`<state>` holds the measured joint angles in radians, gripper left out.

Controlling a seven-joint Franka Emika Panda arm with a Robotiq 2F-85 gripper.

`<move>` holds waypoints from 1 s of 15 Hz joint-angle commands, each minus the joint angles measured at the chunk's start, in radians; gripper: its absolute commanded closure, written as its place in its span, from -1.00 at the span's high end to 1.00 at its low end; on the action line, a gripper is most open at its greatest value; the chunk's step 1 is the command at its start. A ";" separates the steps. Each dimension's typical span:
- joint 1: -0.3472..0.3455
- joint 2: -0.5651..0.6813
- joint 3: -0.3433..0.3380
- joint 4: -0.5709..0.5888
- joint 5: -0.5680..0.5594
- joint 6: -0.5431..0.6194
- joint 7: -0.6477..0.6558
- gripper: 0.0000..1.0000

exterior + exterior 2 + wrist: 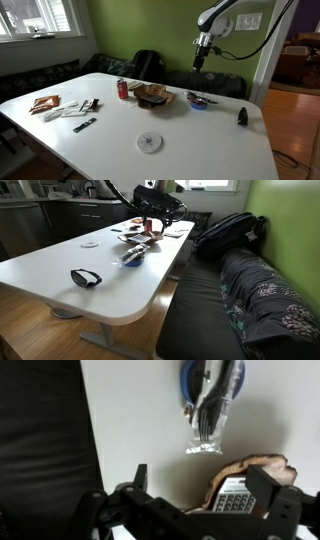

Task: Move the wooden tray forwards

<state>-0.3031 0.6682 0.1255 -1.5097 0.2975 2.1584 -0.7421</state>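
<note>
The wooden tray [155, 96] is a reddish-brown wavy-rimmed dish near the middle of the white table [200, 145], and something lies in it. In the wrist view its rim [255, 464] shows at the lower right, with a calculator [234, 501] lying in it. My gripper [203, 47] hangs high above the table's far edge, beyond the tray and the blue bowl [198, 100]. It is open and empty. In the wrist view the gripper [200, 488] has its fingers spread, one finger over the tray's side.
A red soda can [123, 89] stands beside the tray. The blue bowl [210, 380] holds wrapped cutlery [204, 422]. A white coaster [149, 142], a black object [242, 116] and snack packets [45, 103] lie on the table. A backpack [225, 230] sits on the bench.
</note>
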 commanded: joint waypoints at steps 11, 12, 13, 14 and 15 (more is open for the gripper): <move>0.013 0.186 0.106 0.102 0.404 0.043 0.108 1.00; 0.016 0.189 0.104 0.102 0.403 0.043 0.108 1.00; 0.016 0.186 0.102 0.103 0.403 0.043 0.108 1.00; 0.015 0.183 0.100 0.105 0.403 0.043 0.109 1.00; 0.036 0.190 0.086 0.118 0.383 0.049 0.136 1.00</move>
<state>-0.2970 0.8479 0.2365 -1.4071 0.6914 2.2077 -0.6302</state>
